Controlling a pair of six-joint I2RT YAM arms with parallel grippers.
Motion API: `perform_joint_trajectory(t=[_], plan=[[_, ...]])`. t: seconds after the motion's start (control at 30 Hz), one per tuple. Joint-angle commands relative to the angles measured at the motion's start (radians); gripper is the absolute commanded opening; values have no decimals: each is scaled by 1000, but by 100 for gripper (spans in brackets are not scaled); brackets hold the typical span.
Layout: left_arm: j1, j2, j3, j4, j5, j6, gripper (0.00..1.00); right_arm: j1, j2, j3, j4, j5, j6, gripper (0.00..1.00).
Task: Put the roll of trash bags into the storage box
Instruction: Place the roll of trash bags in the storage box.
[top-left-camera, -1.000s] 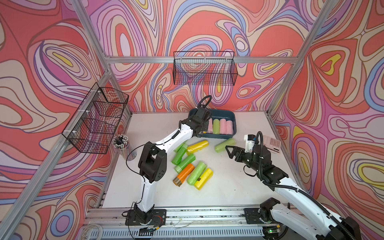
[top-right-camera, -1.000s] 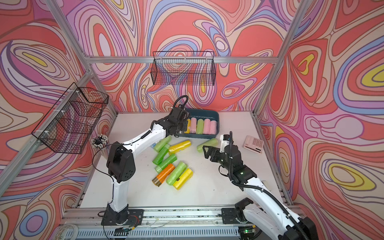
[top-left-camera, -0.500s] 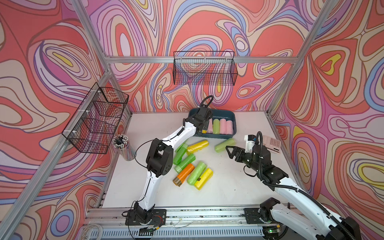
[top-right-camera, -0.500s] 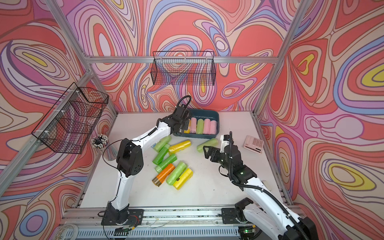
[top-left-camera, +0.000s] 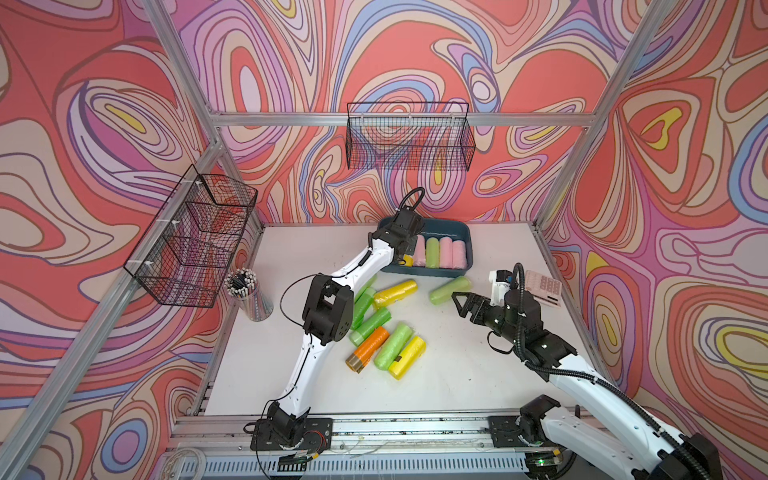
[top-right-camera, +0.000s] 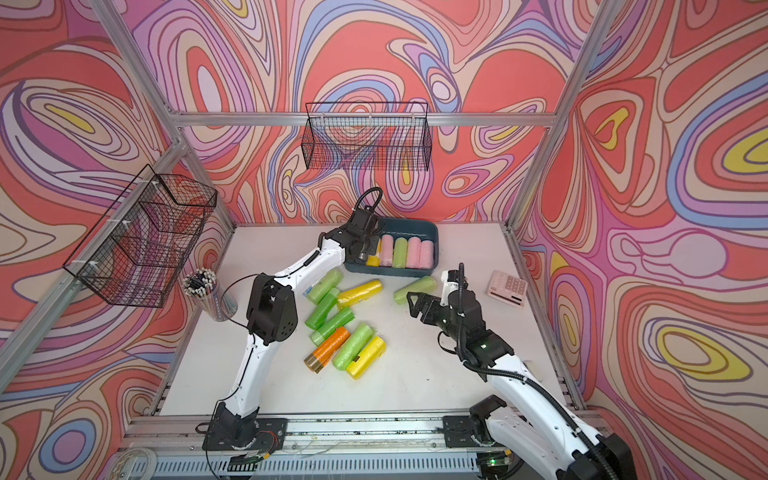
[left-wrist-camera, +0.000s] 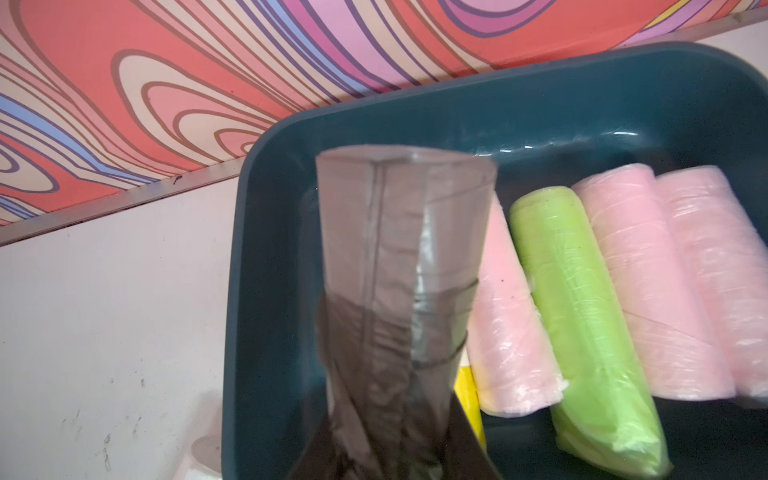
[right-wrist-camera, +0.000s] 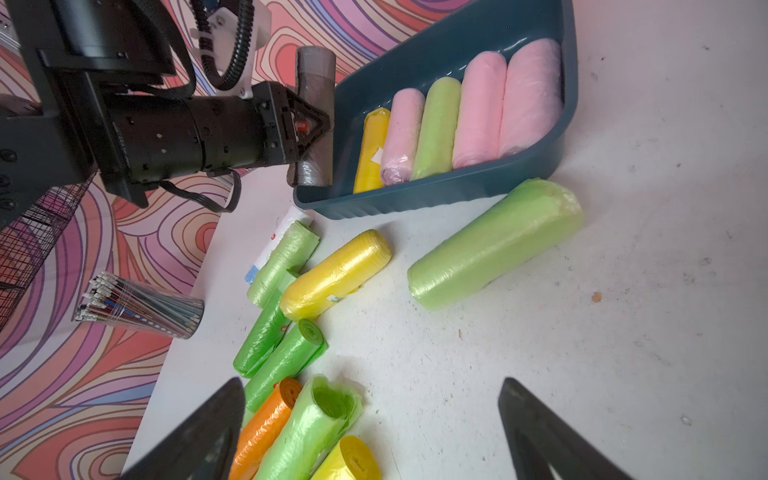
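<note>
My left gripper (top-left-camera: 402, 254) (left-wrist-camera: 388, 453) is shut on a grey roll of trash bags (left-wrist-camera: 399, 270) (right-wrist-camera: 316, 75). It holds the roll over the left end of the dark teal storage box (top-left-camera: 449, 230) (top-right-camera: 415, 228) (left-wrist-camera: 266, 291) (right-wrist-camera: 415, 199). Inside the box lie a yellow roll (right-wrist-camera: 372, 145), a green roll (left-wrist-camera: 582, 311) and three pink rolls, side by side. My right gripper (top-left-camera: 457, 301) (top-right-camera: 413, 301) (right-wrist-camera: 371, 384) hovers open above the table. It holds nothing and is close to a light green roll (top-left-camera: 451, 289) (right-wrist-camera: 494, 245).
Several green, yellow and orange rolls (top-left-camera: 384, 328) lie heaped mid-table in front of the box. A cup of pencils (top-left-camera: 249, 297) stands at the left edge and a pink calculator (top-left-camera: 542, 286) at the right. Wire baskets hang on the back wall (top-left-camera: 409, 141) and left wall (top-left-camera: 191, 241).
My left arm's elbow has shifted right and up, carrying the grey roll slightly farther over the box. The right arm has not moved.
</note>
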Motion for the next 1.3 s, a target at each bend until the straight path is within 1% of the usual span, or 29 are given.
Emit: perform_joint_trajectory(t=[0.0, 0.37, 0.6, 0.7, 0.73, 0.9, 0.93, 1.03, 1.07, 1.17, 1.27], plan=[[10, 23, 42, -19, 0, 28, 11, -5, -18, 0, -22, 22, 6, 97], [22, 91, 125, -13, -6, 51, 12, -5, -7, 2, -31, 25, 8, 97], [27, 113, 132, -9, 1, 59, 12, -5, 5, -1, -27, 30, 17, 97], [28, 121, 132, -10, -1, 62, 14, -5, 11, 0, -22, 27, 21, 97], [28, 122, 130, -10, -2, 62, 16, -5, 14, -1, -21, 26, 21, 97], [29, 108, 113, -9, -6, 65, 32, -5, 33, 4, -18, 19, 21, 97], [28, 101, 106, -5, -1, 68, 37, -5, 37, 5, -19, 19, 23, 97], [27, 71, 84, -6, 6, 73, 60, -5, 44, 5, -26, 25, 34, 98], [27, 55, 63, 7, 7, 74, 64, -5, 45, 5, -27, 27, 34, 98], [27, -9, -24, 67, 21, 75, 73, -5, 47, 5, -29, 25, 35, 98], [24, -69, -90, 107, 33, 62, 78, -5, 46, 7, -31, 22, 37, 98]])
